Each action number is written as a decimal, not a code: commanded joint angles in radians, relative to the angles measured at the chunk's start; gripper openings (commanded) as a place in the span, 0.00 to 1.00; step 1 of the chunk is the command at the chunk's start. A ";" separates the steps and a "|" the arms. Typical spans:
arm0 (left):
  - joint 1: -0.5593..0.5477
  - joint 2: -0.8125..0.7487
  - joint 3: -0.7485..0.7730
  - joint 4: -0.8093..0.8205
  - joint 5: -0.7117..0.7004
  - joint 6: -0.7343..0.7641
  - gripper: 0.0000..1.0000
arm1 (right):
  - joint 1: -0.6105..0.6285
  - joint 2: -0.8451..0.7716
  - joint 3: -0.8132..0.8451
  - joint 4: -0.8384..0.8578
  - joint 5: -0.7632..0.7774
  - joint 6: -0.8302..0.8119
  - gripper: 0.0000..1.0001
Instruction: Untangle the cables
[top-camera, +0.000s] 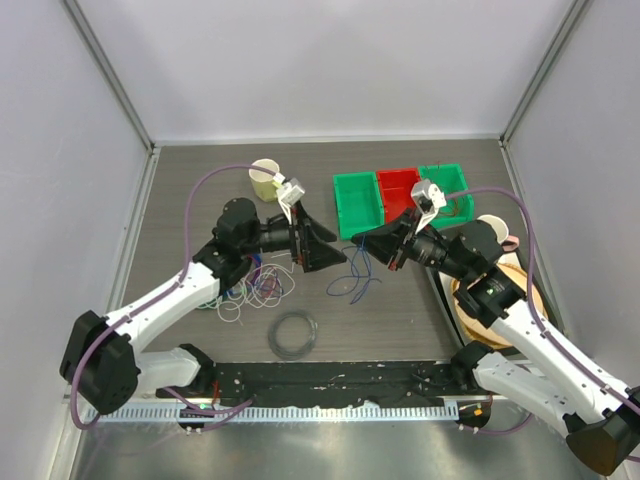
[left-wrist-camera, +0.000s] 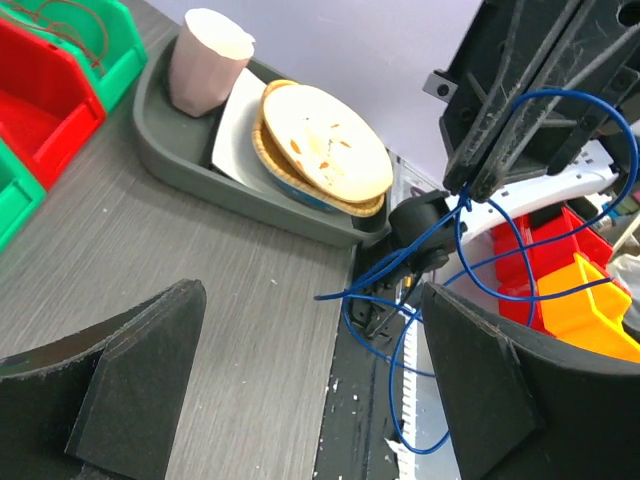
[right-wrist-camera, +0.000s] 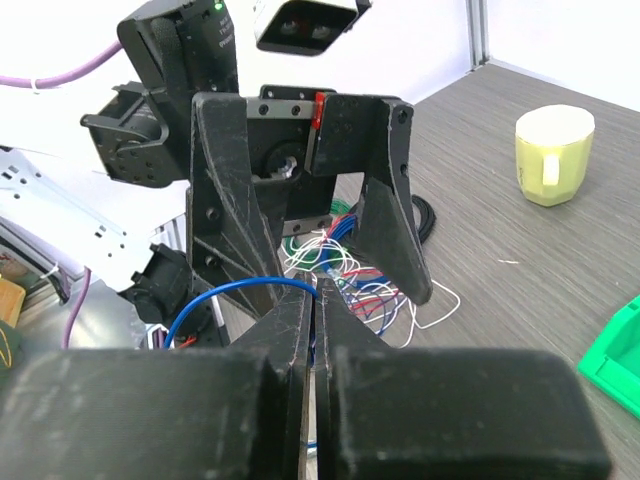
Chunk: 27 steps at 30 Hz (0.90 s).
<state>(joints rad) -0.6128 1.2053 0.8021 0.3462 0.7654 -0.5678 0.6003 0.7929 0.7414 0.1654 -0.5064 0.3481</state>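
A tangled pile of white, red and blue cables (top-camera: 258, 285) lies on the table under my left arm and shows behind the fingers (right-wrist-camera: 385, 290) in the right wrist view. My right gripper (top-camera: 360, 241) is shut on one blue cable (top-camera: 357, 277), lifted clear of the pile. That cable loops down from the shut fingertips (left-wrist-camera: 468, 185) and leaves my right gripper (right-wrist-camera: 320, 295) on its left side. My left gripper (top-camera: 332, 240) faces the right one, jaws wide open, starting to close on the blue cable. The blue cable (left-wrist-camera: 470, 290) hangs in front of my left gripper (left-wrist-camera: 310, 390), close to its right finger (left-wrist-camera: 520, 390).
A dark grey coiled ring (top-camera: 293, 335) lies near the front. A yellow cup (top-camera: 265, 180) stands at the back left. Green and red bins (top-camera: 400, 195) sit at the back. A grey tray (left-wrist-camera: 250, 195) on the right holds a pink cup (left-wrist-camera: 205, 60) and plates.
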 joint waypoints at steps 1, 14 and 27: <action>-0.039 0.026 0.042 0.085 0.028 0.040 0.91 | 0.004 0.006 0.038 0.085 -0.027 0.046 0.01; -0.076 0.002 0.046 -0.033 -0.315 0.022 0.00 | 0.004 -0.072 0.049 -0.071 0.356 0.026 0.01; -0.016 -0.308 -0.052 -0.613 -1.162 -0.049 0.00 | 0.003 -0.228 0.044 -0.466 1.345 -0.021 0.01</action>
<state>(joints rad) -0.6537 0.9634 0.7403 -0.0910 -0.1150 -0.5766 0.6022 0.5838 0.7544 -0.2485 0.6037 0.3496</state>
